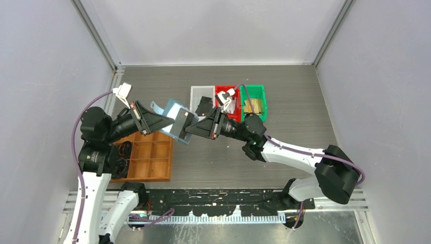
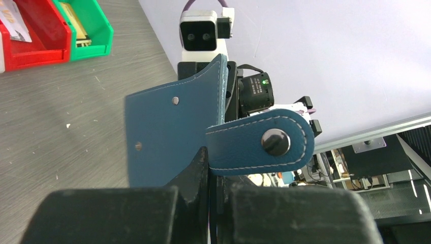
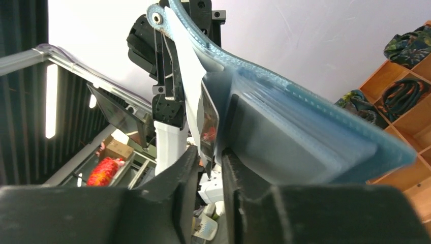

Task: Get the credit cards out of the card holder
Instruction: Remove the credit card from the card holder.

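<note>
The card holder [image 1: 170, 108] is held up in the air between the two arms, opened out. My left gripper [image 1: 169, 122] is shut on it. In the left wrist view the teal outside of the holder [image 2: 162, 132] and its snap tab [image 2: 254, 145] stand just above my left gripper [image 2: 213, 160]. My right gripper [image 1: 189, 127] faces the holder's pale blue inside [image 3: 305, 147]. A dark credit card [image 3: 209, 119] sticks out of a pocket, with its lower corner in the narrow gap between the jaws of my right gripper [image 3: 211, 152]. A grey card face [image 1: 180, 123] shows from above.
A brown wooden compartment tray [image 1: 147, 157] lies under the left arm and also shows in the right wrist view [image 3: 401, 96]. A clear bin [image 1: 199, 94], a red bin [image 1: 221, 90] and a green bin [image 1: 262, 94] stand in a row behind the grippers.
</note>
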### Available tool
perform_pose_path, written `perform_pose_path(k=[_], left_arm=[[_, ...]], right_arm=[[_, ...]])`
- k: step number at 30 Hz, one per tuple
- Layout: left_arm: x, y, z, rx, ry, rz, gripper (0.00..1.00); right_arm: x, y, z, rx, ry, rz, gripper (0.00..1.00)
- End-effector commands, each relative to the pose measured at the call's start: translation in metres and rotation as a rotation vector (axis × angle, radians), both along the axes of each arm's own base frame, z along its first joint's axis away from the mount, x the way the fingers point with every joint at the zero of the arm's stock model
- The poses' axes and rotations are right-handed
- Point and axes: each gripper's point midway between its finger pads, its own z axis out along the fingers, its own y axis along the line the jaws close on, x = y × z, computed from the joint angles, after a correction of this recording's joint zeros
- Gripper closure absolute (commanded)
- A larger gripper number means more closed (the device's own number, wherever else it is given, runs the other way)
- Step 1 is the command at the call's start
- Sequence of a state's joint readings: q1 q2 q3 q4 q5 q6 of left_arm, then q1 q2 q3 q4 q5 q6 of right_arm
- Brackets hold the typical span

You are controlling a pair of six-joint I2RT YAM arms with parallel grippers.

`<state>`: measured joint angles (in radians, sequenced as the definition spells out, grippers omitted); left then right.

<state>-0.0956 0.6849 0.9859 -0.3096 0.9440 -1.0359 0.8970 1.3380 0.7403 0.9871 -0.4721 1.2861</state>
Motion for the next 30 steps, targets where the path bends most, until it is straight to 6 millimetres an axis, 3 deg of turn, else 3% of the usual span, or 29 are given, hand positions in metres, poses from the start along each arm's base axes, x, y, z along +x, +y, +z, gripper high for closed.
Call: perform_pose_path(k=[1,9,19,30], left_arm=[[-0.011,0.001,0.034,-0.016,-0.137,-0.013,1.0],[-0.013,0.0,0.036,-0.016,-0.135,-0.019,1.0],[-0.012,0.0,0.036,-0.018,-0.132,-0.016,1.0],[-0.012,0.001,0.038,-0.004,-0.157,-0.007,1.0]], right_arm=[[0.0,-0.003,0.029,0.12,-0.016,-0.003,0.65],[0.003,0.002,0.045,0.193,-0.001,0.03,0.62],[-0.004,-0.006,0.064,0.289,-0.021,0.064,0.61],[-0.009,-0.012,0.053,0.266,-0.015,0.052,0.9]])
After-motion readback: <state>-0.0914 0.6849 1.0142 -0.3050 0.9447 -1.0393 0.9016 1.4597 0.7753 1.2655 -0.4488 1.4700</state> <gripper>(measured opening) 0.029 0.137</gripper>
